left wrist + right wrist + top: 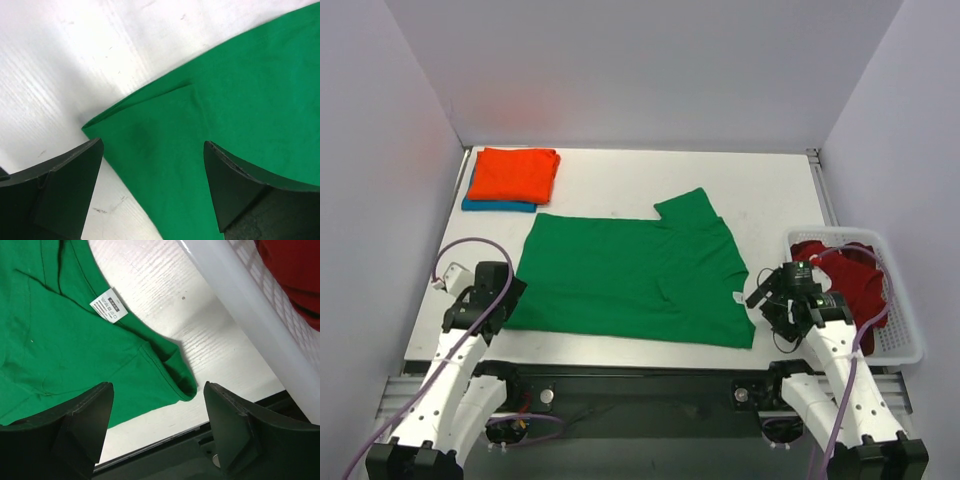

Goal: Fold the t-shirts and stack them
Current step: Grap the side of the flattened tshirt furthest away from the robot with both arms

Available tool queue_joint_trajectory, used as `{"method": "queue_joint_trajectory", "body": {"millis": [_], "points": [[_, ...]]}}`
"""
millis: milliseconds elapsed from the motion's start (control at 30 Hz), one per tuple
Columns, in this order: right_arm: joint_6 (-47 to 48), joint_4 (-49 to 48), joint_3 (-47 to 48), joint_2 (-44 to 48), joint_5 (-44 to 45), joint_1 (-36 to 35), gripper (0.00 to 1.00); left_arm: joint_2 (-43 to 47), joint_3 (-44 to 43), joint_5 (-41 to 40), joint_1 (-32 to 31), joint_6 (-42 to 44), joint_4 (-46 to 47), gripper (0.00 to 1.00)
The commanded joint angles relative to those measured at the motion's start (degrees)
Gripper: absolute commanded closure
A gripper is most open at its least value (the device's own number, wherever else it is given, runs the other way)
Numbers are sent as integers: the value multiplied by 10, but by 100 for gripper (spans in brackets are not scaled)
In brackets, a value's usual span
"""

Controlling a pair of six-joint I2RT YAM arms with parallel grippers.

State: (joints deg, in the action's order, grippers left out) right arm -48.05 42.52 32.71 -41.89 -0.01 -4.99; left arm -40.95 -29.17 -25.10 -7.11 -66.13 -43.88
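Top external: orange shirt (513, 173) mostly hides teal shirt (498, 205); both jaws gape empty.

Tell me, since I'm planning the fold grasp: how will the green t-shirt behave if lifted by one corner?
Probably floppy: the green t-shirt lies flat with a doubled-over corner, so it would likely sag from one grip. It looks thin, so probably light. Pushed, it would likely bunch, not slide.

Matt green cloth t-shirt (630, 280)
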Motion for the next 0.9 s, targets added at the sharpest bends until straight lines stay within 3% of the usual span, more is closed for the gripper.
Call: {"method": "queue_joint_trajectory", "body": {"millis": [0,133,267,300,433,667,867], "points": [[22,-8,46,-37,5,-17,25,-6,-69,-5,2,57,12,7],[40,-99,143,-159,40,-96,25,-83,-141,43,-2,112,108,11],[102,-144,310,-330,31,-142,26,-319,-308,27,-36,143,139,19],[110,-151,336,-359,28,-149,26,-358,-378,42,-40,149,154,22],[139,-176,441,-491,5,-149,27,-523,-516,86,-56,196,204,25],[178,-219,498,-582,-47,-126,28,-817,-806,72,-52,331,124,25],[181,-252,503,-617,-93,-100,28,-973,-982,94,-26,383,60,25]]}}
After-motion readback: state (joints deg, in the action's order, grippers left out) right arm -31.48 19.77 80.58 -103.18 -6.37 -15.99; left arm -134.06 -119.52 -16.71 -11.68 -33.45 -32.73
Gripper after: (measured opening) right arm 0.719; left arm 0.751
